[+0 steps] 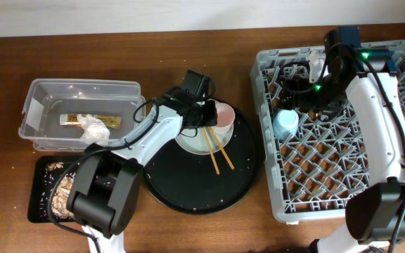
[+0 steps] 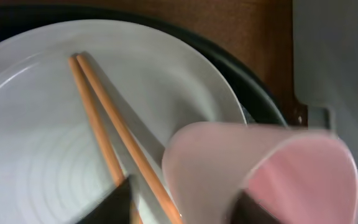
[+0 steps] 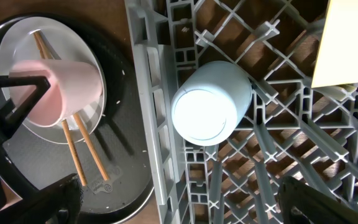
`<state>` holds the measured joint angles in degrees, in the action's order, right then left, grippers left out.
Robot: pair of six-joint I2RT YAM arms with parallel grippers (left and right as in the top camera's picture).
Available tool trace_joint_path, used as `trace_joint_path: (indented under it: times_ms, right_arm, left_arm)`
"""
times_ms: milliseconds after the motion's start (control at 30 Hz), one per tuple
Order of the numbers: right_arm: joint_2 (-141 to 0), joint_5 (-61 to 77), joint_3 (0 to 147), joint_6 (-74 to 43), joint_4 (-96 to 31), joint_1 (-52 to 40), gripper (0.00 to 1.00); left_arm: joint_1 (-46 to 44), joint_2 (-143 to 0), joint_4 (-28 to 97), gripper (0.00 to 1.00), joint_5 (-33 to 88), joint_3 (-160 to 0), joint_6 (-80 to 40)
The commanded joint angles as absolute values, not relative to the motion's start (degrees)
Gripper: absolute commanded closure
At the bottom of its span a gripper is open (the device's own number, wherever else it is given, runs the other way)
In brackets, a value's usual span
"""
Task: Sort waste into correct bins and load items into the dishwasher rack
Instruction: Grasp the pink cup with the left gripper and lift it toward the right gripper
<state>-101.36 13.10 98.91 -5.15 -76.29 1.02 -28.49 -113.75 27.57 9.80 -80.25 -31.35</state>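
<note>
My left gripper [image 1: 213,116] is closing on the pink cup [image 1: 224,115], which lies on its side over the round white plate [image 1: 195,143]; the cup [image 2: 260,168] shows between my fingers [image 2: 185,208] in the left wrist view. Two wooden chopsticks [image 1: 220,151] rest across the plate [image 2: 36,143]. The light blue cup [image 1: 285,124] stands upside down in the grey dishwasher rack [image 1: 343,204]. My right gripper [image 3: 179,205] is open and empty above the rack, near the blue cup [image 3: 210,102]. A pale yellow item [image 3: 347,43] sits in the rack.
The plate sits on a large round black tray [image 1: 188,190]. The clear tub [image 1: 41,95] at the left holds the white napkin [image 1: 93,127] and the wrapper strip [image 1: 72,119]. The small black tray [image 1: 39,204] in front of it holds brown food scraps [image 1: 62,193].
</note>
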Motion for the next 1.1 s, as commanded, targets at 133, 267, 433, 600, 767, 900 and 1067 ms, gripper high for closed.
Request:
trace_joint_path:
  times_ms: [133, 267, 433, 600, 767, 900, 1067]
  right_arm:
    - [-100.9, 12.8, 99.7, -5.2, -76.3, 0.8, 0.02]
    - [-100.9, 12.8, 99.7, -5.2, -76.3, 0.8, 0.02]
    - [-100.9, 12.8, 99.7, -5.2, -76.3, 0.8, 0.02]
    - [-100.9, 12.8, 99.7, -5.2, -76.3, 0.8, 0.02]
    - [-100.9, 20.2, 99.7, -7.0, -75.6, 0.8, 0.02]
    - [-100.9, 66.0, 99.9, 6.2, -79.5, 3.7, 0.01]
    - [-100.9, 80.4, 99.8, 29.9, -91.5, -1.8, 0.02]
  left_arm:
    - [-28.7, -114.1, 28.3, 0.99, 9.0, -80.5, -31.7]
    - [-27.4, -108.2, 28.8, 0.99, 10.3, -81.3, -31.7]
    - [-23.1, -94.4, 35.4, 0.99, 14.9, -81.3, -31.7]
    - [-4.7, -89.6, 47.4, 1.00, 63.6, -81.3, -12.8]
    - [-2.0, -89.6, 48.5, 1.00, 75.6, -81.3, -9.3]
    - [-2.1, -89.6, 48.5, 0.99, 75.6, -81.3, -9.3]
    - [-7.4, -89.6, 47.4, 1.00, 75.7, -81.3, -9.3]
